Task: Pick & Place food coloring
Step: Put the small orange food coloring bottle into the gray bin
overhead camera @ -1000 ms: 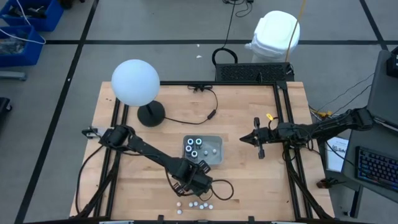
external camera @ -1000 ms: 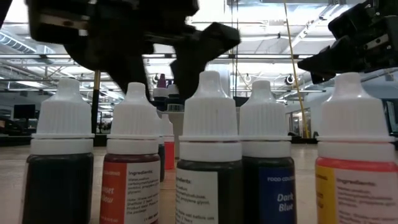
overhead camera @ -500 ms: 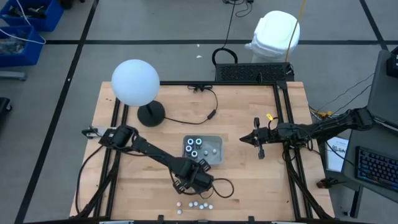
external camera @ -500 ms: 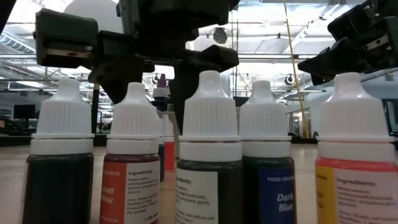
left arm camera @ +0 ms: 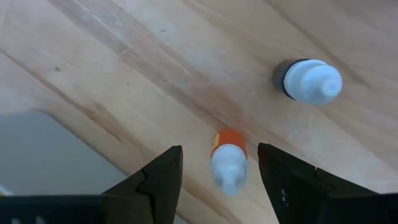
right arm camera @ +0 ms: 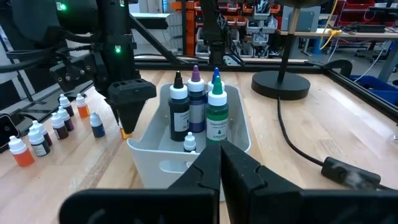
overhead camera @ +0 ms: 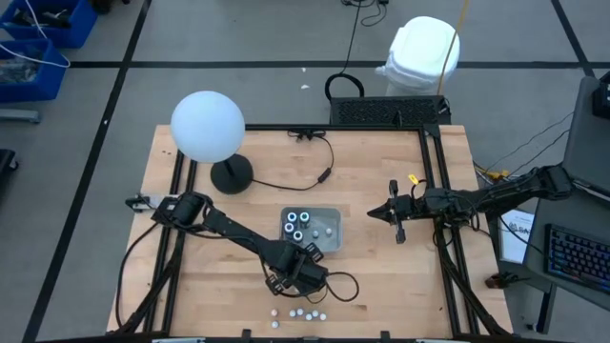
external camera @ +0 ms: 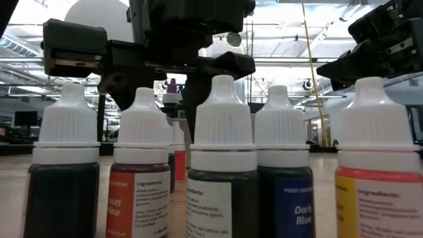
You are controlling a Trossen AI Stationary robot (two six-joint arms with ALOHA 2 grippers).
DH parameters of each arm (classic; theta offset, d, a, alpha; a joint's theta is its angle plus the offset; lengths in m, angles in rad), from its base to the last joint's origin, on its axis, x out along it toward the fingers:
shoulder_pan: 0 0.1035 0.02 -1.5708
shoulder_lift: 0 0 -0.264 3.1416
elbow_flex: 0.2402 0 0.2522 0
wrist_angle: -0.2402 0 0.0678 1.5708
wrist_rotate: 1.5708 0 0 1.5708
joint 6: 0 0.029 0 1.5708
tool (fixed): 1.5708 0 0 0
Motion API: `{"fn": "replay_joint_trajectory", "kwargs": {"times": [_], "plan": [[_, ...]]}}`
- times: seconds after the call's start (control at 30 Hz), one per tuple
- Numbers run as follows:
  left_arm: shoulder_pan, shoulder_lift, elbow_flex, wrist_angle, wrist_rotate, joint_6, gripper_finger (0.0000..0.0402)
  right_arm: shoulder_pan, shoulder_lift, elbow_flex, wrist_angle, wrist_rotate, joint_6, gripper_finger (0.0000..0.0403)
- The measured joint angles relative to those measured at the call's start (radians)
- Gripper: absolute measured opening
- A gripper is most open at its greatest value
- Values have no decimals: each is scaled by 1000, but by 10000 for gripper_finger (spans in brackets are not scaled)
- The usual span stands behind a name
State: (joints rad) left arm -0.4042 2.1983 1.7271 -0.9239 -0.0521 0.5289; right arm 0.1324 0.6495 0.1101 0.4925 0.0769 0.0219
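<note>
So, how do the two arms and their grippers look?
Both arms are dark, nearly black, and made of jointed links, with black cables along them. The left gripper has two broad, dark, wedge-shaped fingers. The right gripper has the same dark fingers, tapering to blunt tips. A small yellow tag sits near the right wrist.

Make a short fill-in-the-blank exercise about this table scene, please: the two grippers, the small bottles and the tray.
1. The left gripper hangs with its fingers ____ on either side of a small bottle with an orange body.
2. The right gripper is ____ and holds nothing.
3. In the right wrist view, the tall bottle with the green label stands inside the ____.
4. In the low view, the bottle with the blue label has a cap of ____ colour.

Missing words: open; shut; tray; white
</note>
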Motion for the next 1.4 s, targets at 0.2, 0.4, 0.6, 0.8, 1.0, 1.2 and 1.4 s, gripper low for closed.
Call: {"fn": "replay_joint_trajectory", "kwargs": {"times": [0.2,0.4,0.6,0.8,1.0,1.2,1.4], "plan": [[0,0,0,0,1,0,214,0,0,0,0,0,-2,0],[0,0,0,2,2,0,213,0,0,0,1,0,-7,0],[0,0,0,13,19,-1,212,0,0,0,1,0,-7,0],[0,0,0,12,27,-1,168,0,0,0,5,0,-7,0],[-2,0,0,12,27,-9,110,0,0,0,4,0,-7,0],[-14,-7,0,4,26,-23,63,0,0,0,4,0,-7,0],[-22,-65,0,-25,10,-87,71,0,0,0,4,0,-7,0]]}}
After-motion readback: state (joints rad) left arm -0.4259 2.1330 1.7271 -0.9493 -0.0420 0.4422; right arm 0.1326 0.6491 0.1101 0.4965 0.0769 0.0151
